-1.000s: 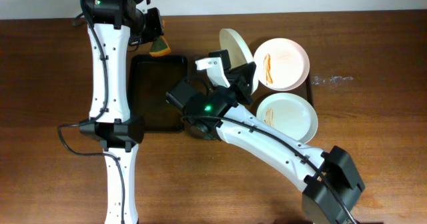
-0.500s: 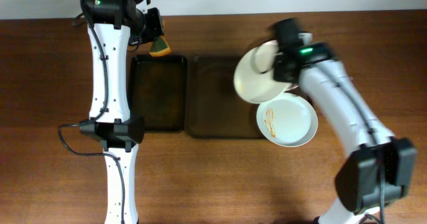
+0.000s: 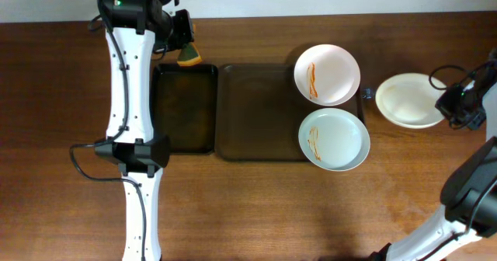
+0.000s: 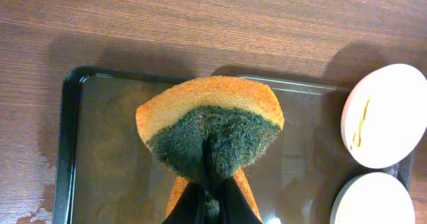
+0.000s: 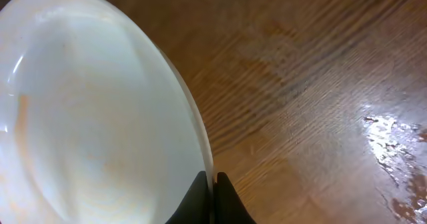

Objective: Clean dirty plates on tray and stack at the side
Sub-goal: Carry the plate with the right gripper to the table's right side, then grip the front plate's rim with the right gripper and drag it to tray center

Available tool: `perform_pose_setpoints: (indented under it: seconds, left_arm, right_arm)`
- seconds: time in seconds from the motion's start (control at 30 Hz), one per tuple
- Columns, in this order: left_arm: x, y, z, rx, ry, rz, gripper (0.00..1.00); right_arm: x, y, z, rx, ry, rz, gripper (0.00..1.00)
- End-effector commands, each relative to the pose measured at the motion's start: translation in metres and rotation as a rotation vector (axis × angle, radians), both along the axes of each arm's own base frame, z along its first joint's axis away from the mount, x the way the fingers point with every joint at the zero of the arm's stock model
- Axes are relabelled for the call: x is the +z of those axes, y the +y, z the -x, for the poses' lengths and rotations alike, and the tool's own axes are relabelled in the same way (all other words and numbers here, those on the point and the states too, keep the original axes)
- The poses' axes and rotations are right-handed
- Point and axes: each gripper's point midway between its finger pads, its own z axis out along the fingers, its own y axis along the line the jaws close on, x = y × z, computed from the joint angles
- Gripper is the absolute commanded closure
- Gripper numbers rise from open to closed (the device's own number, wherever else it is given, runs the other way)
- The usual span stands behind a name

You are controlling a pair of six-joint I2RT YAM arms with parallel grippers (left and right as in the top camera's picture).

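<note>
My left gripper (image 3: 185,46) is shut on an orange and green sponge (image 3: 186,56), held above the far edge of the left black tray (image 3: 185,137); the sponge (image 4: 208,132) shows in the middle of the left wrist view. My right gripper (image 3: 449,107) is shut on the rim of a white plate (image 3: 408,99), over the bare table right of the trays; the plate (image 5: 93,117) still shows a faint orange streak in the right wrist view. Two white plates with orange streaks rest at the right end of the second tray (image 3: 256,113): one at the back (image 3: 327,74), one at the front (image 3: 334,139).
The two dark trays lie side by side in the middle of the brown wooden table. A small wet patch (image 3: 368,93) shows on the wood between the tray and the held plate. My left arm (image 3: 128,98) runs along the left tray's left side.
My right arm swung from over the trays far to the right, carrying the white plate out to the table beside the tray. The left gripper with the sponge barely moved.
</note>
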Motion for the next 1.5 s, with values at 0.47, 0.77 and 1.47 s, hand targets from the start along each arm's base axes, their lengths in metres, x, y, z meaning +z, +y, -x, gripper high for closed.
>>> perform_pose_setpoints:
  seconds: [0.47,0.77,1.47]
  left_arm:
    - [-0.005,-0.005,0.000,-0.022,0.011,0.007,1.00]
    - [-0.005,-0.005,0.000,-0.022,0.011,0.006,1.00]
    - [-0.005,-0.008,0.001,-0.028,0.011,0.006,1.00]
  right_arm:
    - [0.063,0.104,0.006,0.336,-0.050,-0.286,0.63]
    - [-0.024,0.182,0.075,0.434,0.298,-0.366,0.63]
    - [-0.044,0.240,0.080,0.617,0.335,-0.338,0.96]
